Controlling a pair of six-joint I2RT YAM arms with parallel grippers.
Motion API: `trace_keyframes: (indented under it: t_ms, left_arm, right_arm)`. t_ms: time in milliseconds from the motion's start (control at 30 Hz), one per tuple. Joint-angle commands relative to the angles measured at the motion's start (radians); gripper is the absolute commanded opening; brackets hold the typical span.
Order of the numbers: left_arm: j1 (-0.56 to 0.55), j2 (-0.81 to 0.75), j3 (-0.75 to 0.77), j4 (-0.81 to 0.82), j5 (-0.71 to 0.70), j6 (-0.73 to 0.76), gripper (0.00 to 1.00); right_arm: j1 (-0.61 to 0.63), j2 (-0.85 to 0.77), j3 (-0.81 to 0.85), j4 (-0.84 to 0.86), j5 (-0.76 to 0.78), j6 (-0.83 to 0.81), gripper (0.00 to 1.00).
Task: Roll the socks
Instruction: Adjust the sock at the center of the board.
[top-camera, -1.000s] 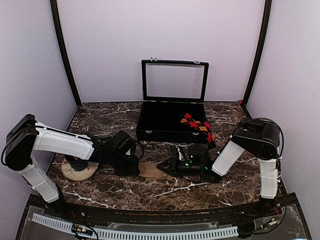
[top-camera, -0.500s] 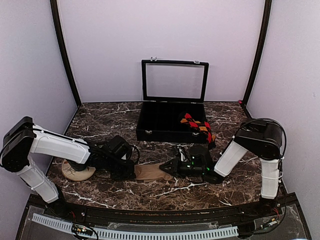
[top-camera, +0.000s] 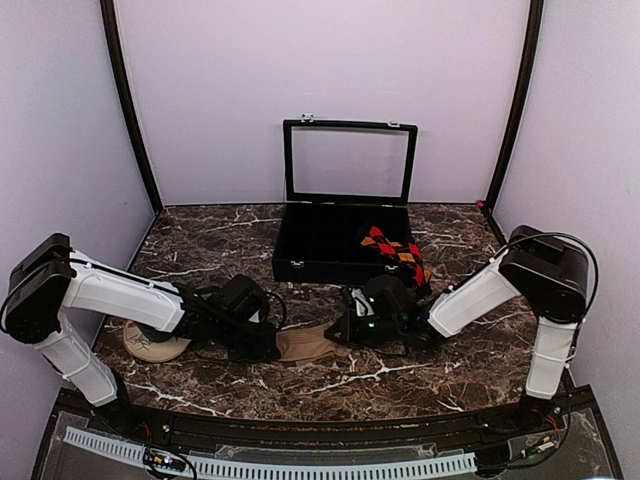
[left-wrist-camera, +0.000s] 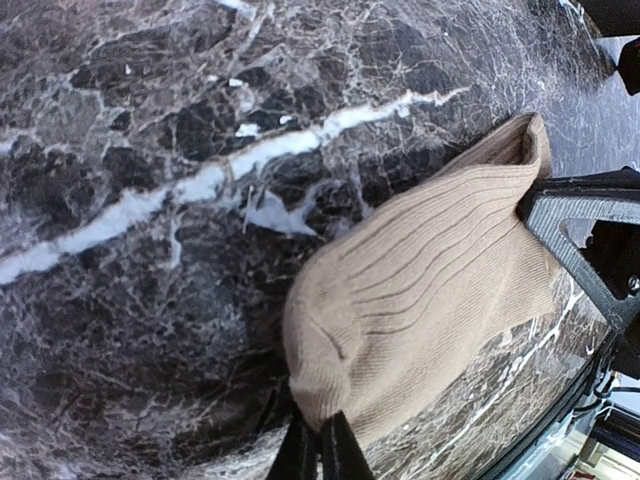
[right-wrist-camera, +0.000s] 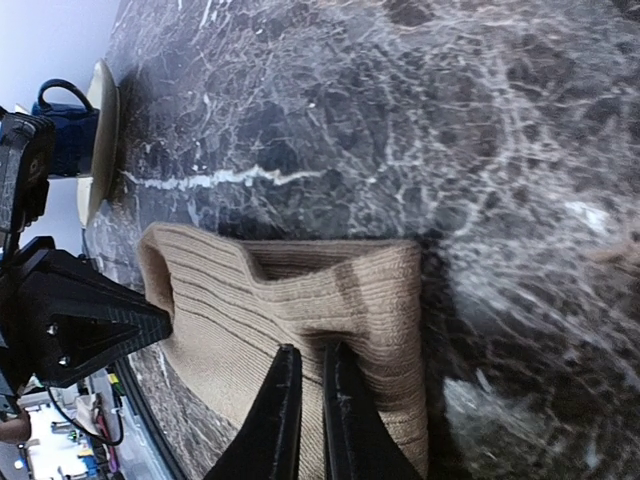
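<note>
while both arms reach low over the dark, white-veined marble table (top-camera: 215, 240), we see the plain tan-brown ribbed fabric sock (top-camera: 303, 344) lying near the table's 6 o'clock edge, stretched from 9 to 3 o'clock between the two claws. the left claw (top-camera: 268, 345) sits at the sock's 9 o'clock end. from its own wrist camera, its fingers (left-wrist-camera: 322, 450) are pressed together on the rounded toe of the tan sock (left-wrist-camera: 430, 300), gripping the fabric edge. the right claw (top-camera: 345, 330) sits at the sock's 3 o'clock end. in its wrist view the two dark fingers (right-wrist-camera: 283, 410) stand close together with a thin strip of tan rib between them, pinched on the cuff end, where the tan sock (right-wrist-camera: 300, 290) is folded back on itself. (from that camera the left claw's triangular fingers (right-wrist-camera: 85, 330) show touching the sock's far end.)

at 12 o'clock from the tan sock stands the black rectangular compartment case (top-camera: 310, 270) with its glass-paned lid (top-camera: 348, 163) upright. the argyle sock of red, orange and black diamonds (top-camera: 395, 250) lies at the case's 3 o'clock end, spilling over its front corner, apart from the tan one. a round pale disc (top-camera: 150, 348) lies at 9 o'clock on the table, partly under the left arm.
</note>
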Motion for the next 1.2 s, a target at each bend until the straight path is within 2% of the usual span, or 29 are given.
trace_keyframes:
  t_ms: [0,333,500,567,733,867,1167]
  left_arm:
    - [-0.013,-0.026,0.003,-0.026,-0.023,-0.019,0.09]
    - [-0.022,-0.181,-0.013,-0.093,-0.084,-0.053,0.28]
    - [-0.033,-0.193,0.058,-0.092,-0.103,-0.046,0.31]
    - [-0.037,-0.157,0.084,-0.079,-0.091,-0.041,0.28]
    - [-0.067,-0.045,0.135,-0.025,-0.058,-0.047,0.11]
    - [-0.089,0.048,0.186,-0.013,-0.038,-0.049,0.03]
    - [-0.112,0.18,0.234,-0.081,-0.024,-0.079,0.0]
  right_arm:
    - [0.006,-0.036,-0.022,-0.17,0.074,-0.054,0.1]
    - [0.007,-0.068,-0.042,-0.204,0.081,-0.079,0.1]
    - [0.012,-0.088,-0.034,-0.231,0.089,-0.092,0.11]
    - [0.016,-0.09,-0.029,-0.24,0.092,-0.092,0.12]
    - [0.02,-0.108,-0.014,-0.276,0.101,-0.103,0.13]
    - [0.02,-0.133,-0.007,-0.307,0.113,-0.119,0.13]
    - [0.02,-0.182,0.012,-0.389,0.133,-0.154,0.14]
